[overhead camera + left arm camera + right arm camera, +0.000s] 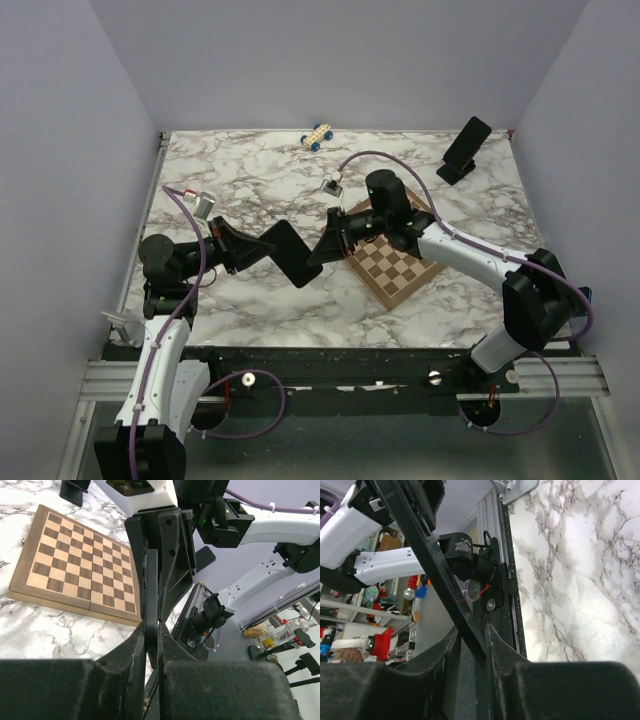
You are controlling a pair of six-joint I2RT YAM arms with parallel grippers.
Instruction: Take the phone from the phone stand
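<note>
The flat black phone (288, 252) hangs in the air over the middle of the marble table (250, 180), held at both ends. My left gripper (255, 246) is shut on its left end; it shows edge-on between my fingers in the left wrist view (151, 590). My right gripper (325, 240) is shut on its right end, and the phone crosses the right wrist view as a thin slanted slab (435, 565). The black phone stand (463, 152) stands at the back right corner, far from both grippers. I cannot tell whether anything rests on its tilted plate.
A wooden chessboard (395, 268) lies flat under the right arm, right of centre, and also shows in the left wrist view (75, 565). A small toy car (318, 136) sits at the back edge. The small white object (332, 186) behind the grippers is my right wrist camera.
</note>
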